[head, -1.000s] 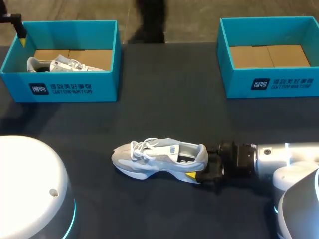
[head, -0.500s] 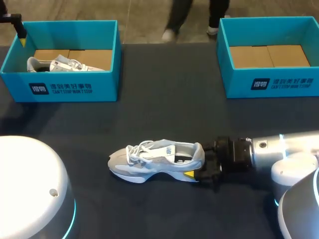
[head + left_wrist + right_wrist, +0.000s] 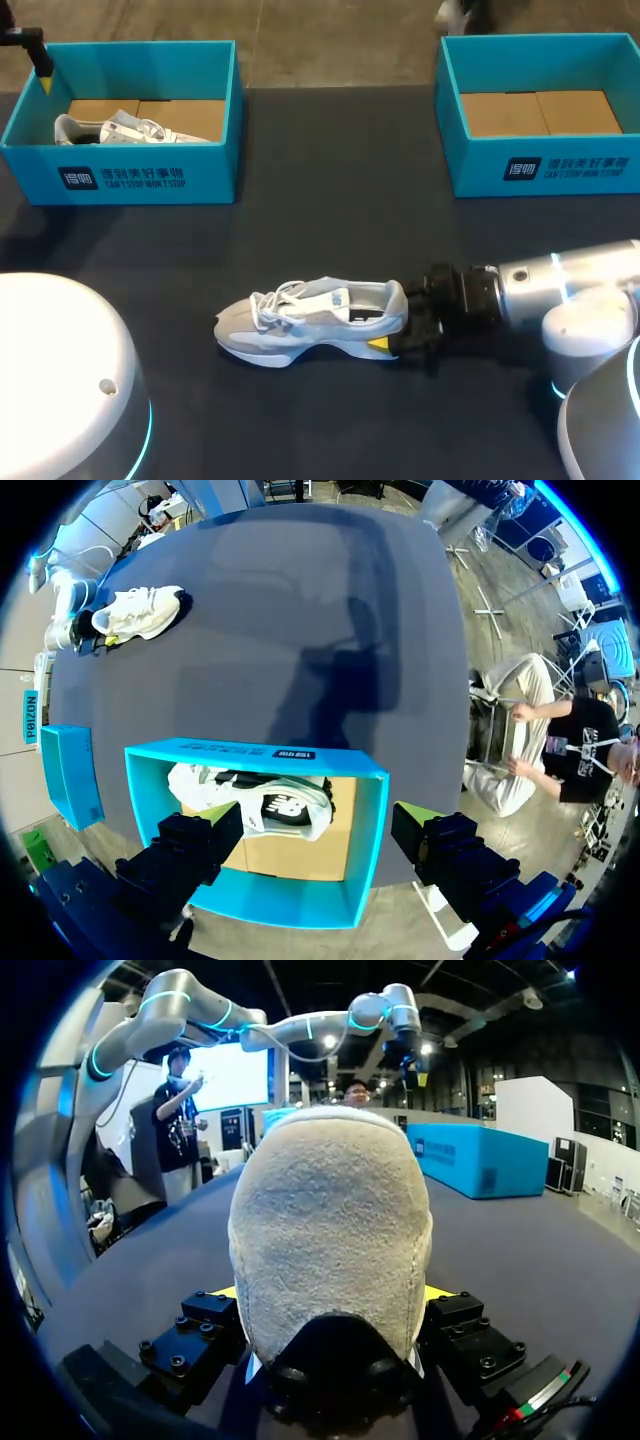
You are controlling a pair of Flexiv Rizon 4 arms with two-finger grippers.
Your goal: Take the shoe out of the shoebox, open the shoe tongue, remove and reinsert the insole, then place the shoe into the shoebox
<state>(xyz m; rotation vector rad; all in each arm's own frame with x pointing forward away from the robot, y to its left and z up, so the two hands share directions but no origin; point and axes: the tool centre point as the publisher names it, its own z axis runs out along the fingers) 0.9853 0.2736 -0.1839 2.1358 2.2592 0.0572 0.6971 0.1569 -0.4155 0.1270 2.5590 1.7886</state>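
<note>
right arm (image 3: 560,285) just slid the grey sneaker (image 3: 310,315) toward 9 o'clock on the desk (image 3: 330,200), jaws clamped on its heel, left jaws wide open, so tongue's next I'd guess

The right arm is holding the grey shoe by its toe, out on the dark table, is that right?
Not quite. The right gripper holds the grey shoe by its heel, not its toe; the toe points away from the gripper. The shoe is indeed out on the dark table. The head view shows this, and the right wrist view has the heel between the fingers.
</note>
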